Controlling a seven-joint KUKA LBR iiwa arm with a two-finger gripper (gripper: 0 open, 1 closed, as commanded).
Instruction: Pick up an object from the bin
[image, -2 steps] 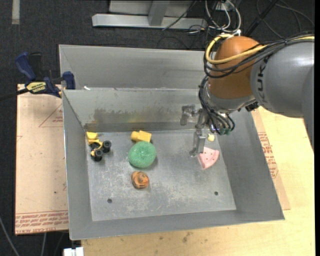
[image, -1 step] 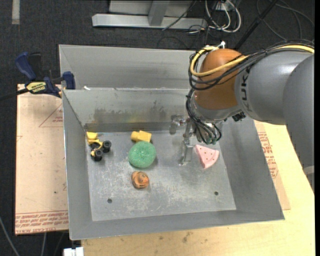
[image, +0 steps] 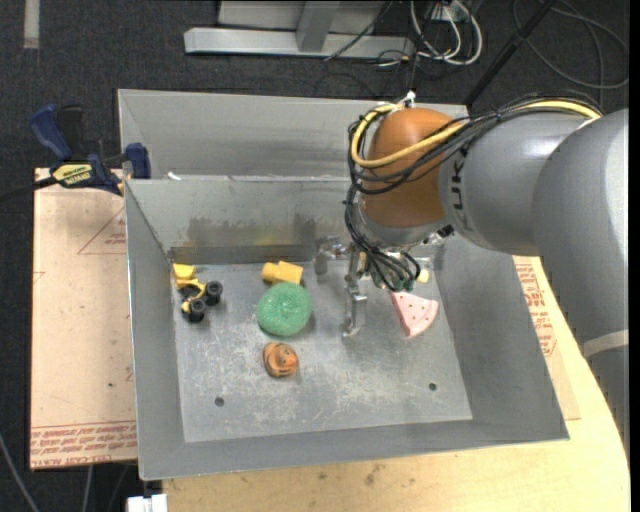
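Found gripper (image: 365, 310) low at centre of bin (image: 330, 400); could not tell whether clenched or released. Noted pink wedge (image: 416, 314) just right of it: triangular, lying flat. Noted round green ball (image: 284, 309) just left.

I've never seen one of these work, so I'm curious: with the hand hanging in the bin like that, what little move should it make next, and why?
Probably a small shift toward the pink wedge, the thing nearest it. The hand hangs over bare bin floor between that wedge and the green ball, centred over neither, so lowering here would likely catch nothing.
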